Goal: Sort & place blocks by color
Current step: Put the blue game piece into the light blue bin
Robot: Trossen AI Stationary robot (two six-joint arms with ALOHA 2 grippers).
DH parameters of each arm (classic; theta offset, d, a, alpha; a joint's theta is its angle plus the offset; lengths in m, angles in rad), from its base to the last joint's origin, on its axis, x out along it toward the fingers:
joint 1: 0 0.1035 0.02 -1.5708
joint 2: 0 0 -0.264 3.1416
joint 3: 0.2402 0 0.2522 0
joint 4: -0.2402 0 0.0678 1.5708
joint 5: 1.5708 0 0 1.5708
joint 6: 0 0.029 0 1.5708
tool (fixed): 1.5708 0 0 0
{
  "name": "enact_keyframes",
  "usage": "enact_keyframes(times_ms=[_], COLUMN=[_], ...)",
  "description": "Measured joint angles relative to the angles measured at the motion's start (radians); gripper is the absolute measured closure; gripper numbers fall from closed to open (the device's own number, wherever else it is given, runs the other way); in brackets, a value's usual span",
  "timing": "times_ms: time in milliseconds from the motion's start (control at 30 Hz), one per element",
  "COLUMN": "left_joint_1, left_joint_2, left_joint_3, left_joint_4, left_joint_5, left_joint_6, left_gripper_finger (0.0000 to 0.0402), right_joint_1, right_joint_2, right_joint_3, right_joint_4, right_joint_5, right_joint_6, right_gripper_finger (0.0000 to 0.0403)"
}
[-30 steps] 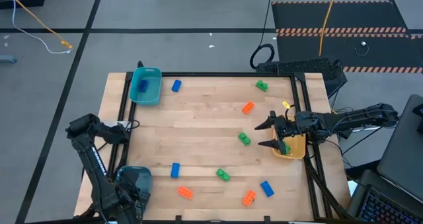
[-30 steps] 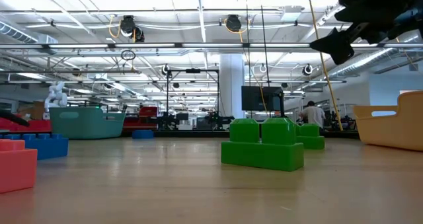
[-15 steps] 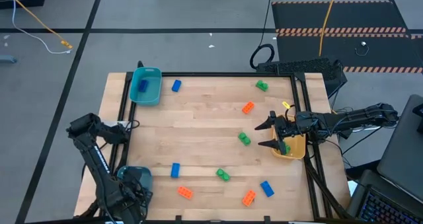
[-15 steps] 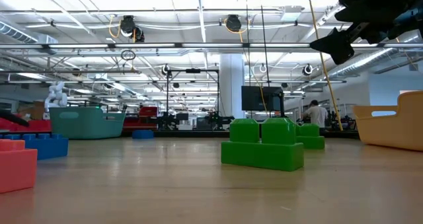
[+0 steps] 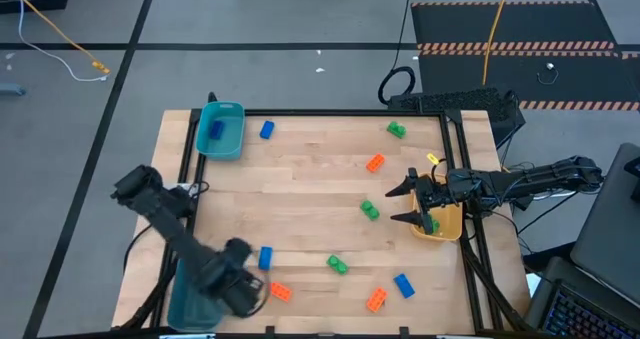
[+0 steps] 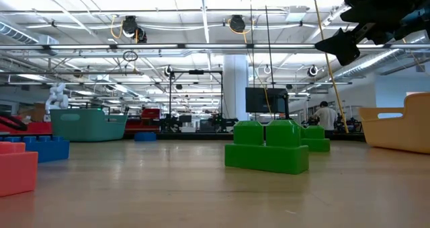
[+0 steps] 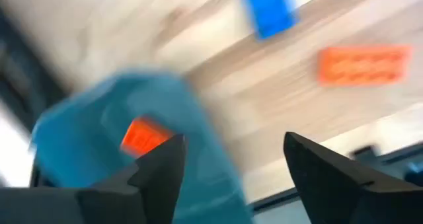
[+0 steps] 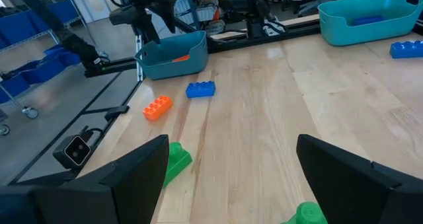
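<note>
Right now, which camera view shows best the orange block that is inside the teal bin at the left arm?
The left wrist view: the orange block lies in the open teal bin. The right wrist view shows an orange sliver above that bin's rim. The high view hides it under the left arm; the low view does not show it.

Both tools open, empty

Wooden table, two teal bins, yellow-orange bin
</note>
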Motion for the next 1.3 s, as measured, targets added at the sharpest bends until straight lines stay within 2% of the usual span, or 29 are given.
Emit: enact_keyframes(times_ms=[133,367,700,967,1100,1200,1300], left_joint_1=[0.11,0.244,0.3,0.3,0.301,0.301,0.303], left_joint_2=[0.0,0.013,0.101,0.133,0.133,0.133,0.133], left_joint_3=[0.0,0.0,0.0,-0.021,-0.108,-0.192,-0.233], left_joint_4=[0.067,0.003,0.056,-0.045,0.031,0.151,0.264], left_joint_5=[-0.038,-0.047,-0.032,-0.016,0.02,0.095,0.119], left_joint_6=[0.142,0.148,0.274,0.293,0.291,0.309,0.327], left_gripper_finger=[0.017,0.0201,0.0217,0.0218,0.0218,0.0218,0.0218], right_joint_1=[0.0,0.0,0.0,0.0,0.0,0.0,0.0], right_joint_2=[0.0,0.0,0.0,0.0,0.0,0.0,0.0], right_joint_3=[0.0,0.0,0.0,0.0,0.0,0.0,0.0], right_joint_4=[0.0,-0.025,-0.03,-0.025,-0.026,-0.029,-0.029], right_joint_5=[0.0,0.0,0.0,0.0,0.0,0.0,0.0], right_joint_6=[-0.001,-0.016,-0.023,0.003,0.003,0.003,0.001], right_gripper_finger=[0.0078,0.0078,0.0078,0.0078,0.0078,0.0078,0.0078])
